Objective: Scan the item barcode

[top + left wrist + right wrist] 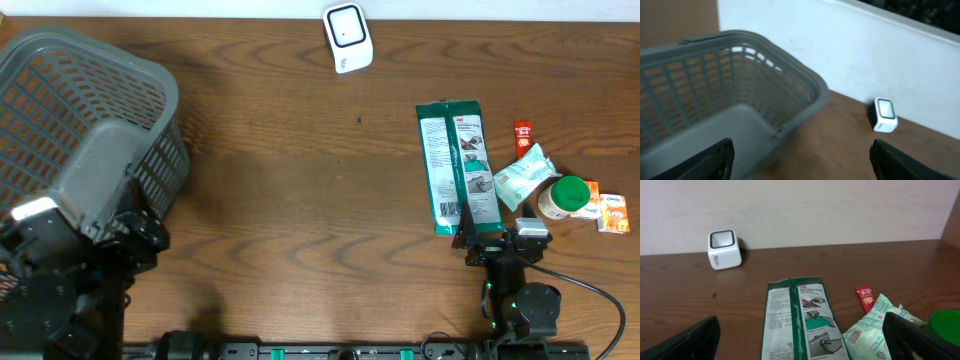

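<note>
Overhead view. The flat green-and-white printed packet (458, 165) lies lengthwise on the brown wooden bench (300, 180), right of centre. Its near end sits just ahead of the right claw (484, 240), whose fingers stand wide apart and hold nothing. That alignment suggests the packet is the item meant for pick-up. The small white cube scanner (347, 37) sits at top centre with its dark-rimmed window tilted upward. It is well apart from the packet, so the item would have to be carried to it.

At the left, the left claw (807, 162) is likewise spread and empty. It faces the grey slatted plastic basket (90, 110), probably the drop point. A red sachet (522, 135), a pale green crumpled pouch (522, 177) and a green-capped bottle (565, 195) cluster at the right edge, awaiting their turn.
</note>
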